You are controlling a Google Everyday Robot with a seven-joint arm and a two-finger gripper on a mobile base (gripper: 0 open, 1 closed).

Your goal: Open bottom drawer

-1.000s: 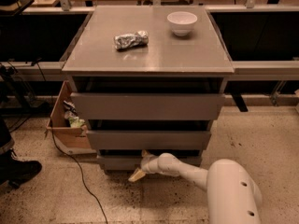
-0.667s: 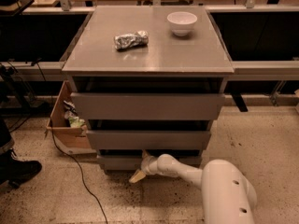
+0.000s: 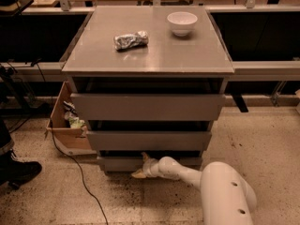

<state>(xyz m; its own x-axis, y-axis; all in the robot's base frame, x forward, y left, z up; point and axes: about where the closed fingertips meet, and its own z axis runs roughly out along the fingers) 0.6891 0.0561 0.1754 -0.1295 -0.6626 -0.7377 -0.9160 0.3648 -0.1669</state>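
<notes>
The grey cabinet (image 3: 148, 55) has three drawers. The bottom drawer (image 3: 117, 163) is the lowest, slim flat grey front near the floor, and it stands flush or nearly flush under the middle drawer (image 3: 148, 140). My white arm (image 3: 220, 186) reaches in from the lower right. My gripper (image 3: 142, 167) is at the top edge of the bottom drawer's front, near its middle, with one fingertip up at the gap above the drawer and the other low in front of it.
A crumpled foil bag (image 3: 131, 40) and a white bowl (image 3: 182, 22) sit on the cabinet top. A wooden box (image 3: 65, 128) with trash stands left of the cabinet. A black cable (image 3: 77, 170) runs over the floor. A person's black shoe (image 3: 18, 170) is at the left.
My arm's near segment has moved a little left. The gripper stays at the bottom drawer's top edge. The drawer has not visibly moved.
</notes>
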